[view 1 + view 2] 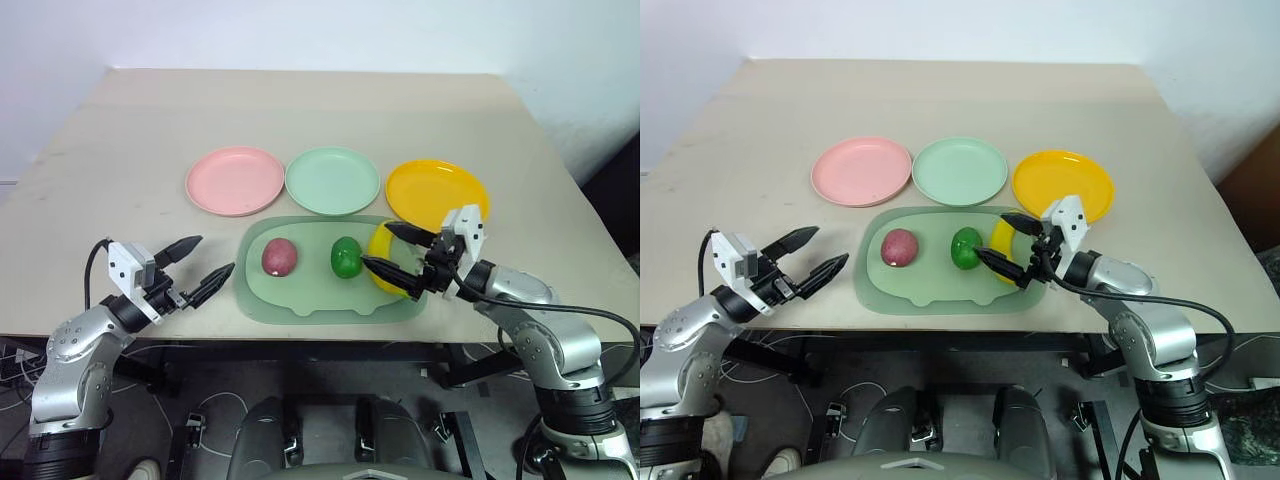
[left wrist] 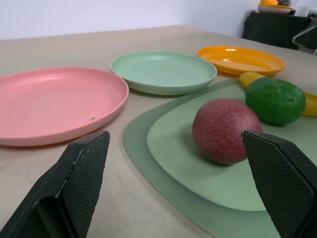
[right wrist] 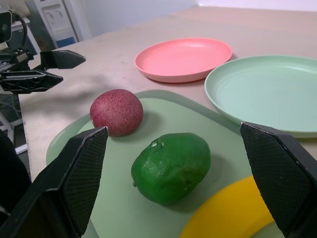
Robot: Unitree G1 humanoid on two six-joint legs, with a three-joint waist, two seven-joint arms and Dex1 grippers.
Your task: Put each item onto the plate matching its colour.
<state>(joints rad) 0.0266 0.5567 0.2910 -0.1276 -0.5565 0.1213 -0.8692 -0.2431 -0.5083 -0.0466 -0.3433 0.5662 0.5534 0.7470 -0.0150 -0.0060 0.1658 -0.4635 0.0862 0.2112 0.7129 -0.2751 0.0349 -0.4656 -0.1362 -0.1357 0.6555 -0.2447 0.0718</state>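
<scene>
Your right gripper hangs wide open over the curved yellow banana on the green mat, the left gripper wide too; close across the banana's smooth plastic middle, clear of the glossy green fruit, then carry it to the shallow yellow plate
</scene>
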